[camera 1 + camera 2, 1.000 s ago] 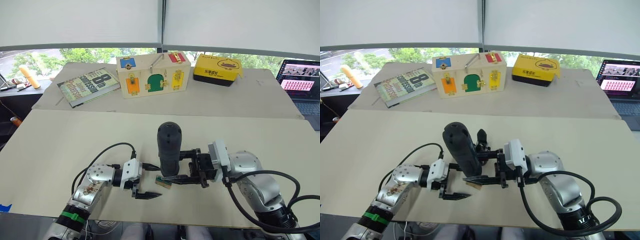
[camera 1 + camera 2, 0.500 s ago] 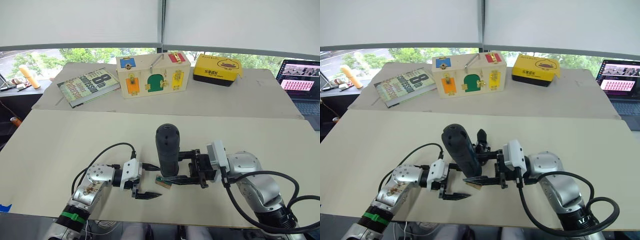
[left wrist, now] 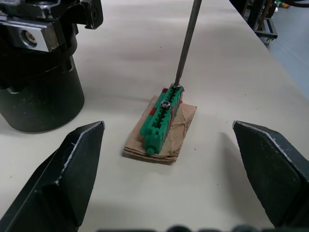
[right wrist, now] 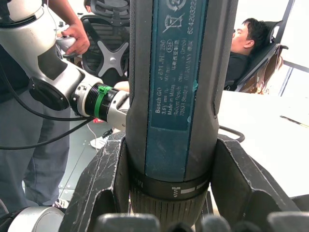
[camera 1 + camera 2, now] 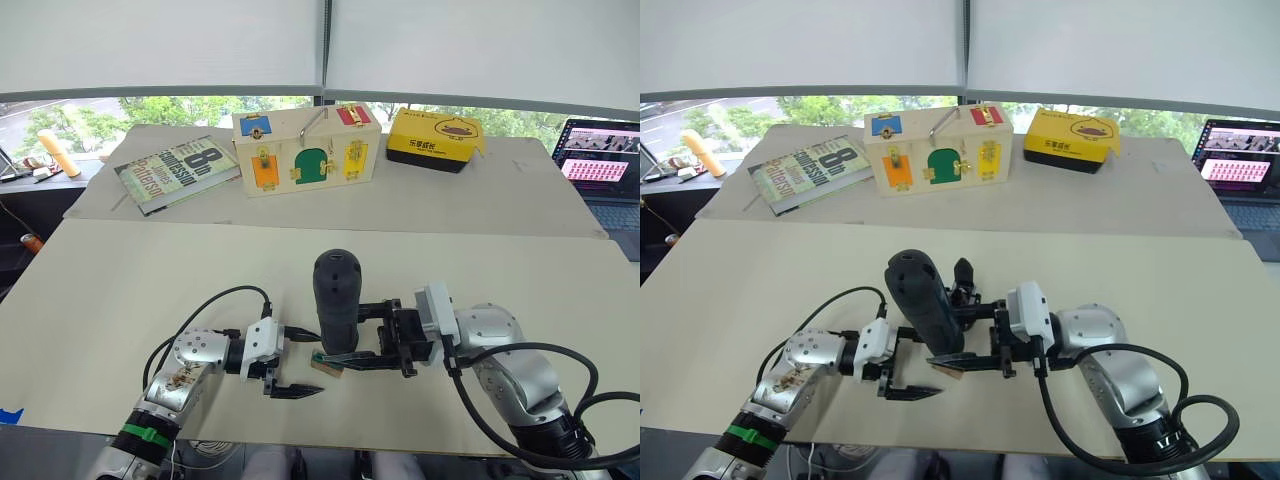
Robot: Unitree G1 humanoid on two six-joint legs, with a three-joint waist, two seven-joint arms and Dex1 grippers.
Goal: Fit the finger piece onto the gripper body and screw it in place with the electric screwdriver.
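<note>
My right gripper point(image 5: 352, 332) is shut on the electric screwdriver point(image 5: 337, 298), a thick black cylinder held upright. Its thin metal bit point(image 3: 186, 43) comes down onto a small green block point(image 3: 161, 118) lying on a tan card. My left gripper point(image 5: 300, 362) is open, low over the table, with a finger on each side of that block. The gripper body point(image 3: 38, 92), a black block on a round base, stands just behind the screwdriver, its pointed finger point(image 5: 962, 272) sticking up. I cannot make out the finger piece.
On the far table lie a book point(image 5: 177, 171), a wooden lock box point(image 5: 305, 150) and a yellow box point(image 5: 434, 138). A laptop point(image 5: 600, 160) sits at the right edge. People point(image 4: 246, 34) are beyond the table in the right wrist view.
The screwdriver's top swayed slightly left and came back. The left gripper and the green block have not moved.
</note>
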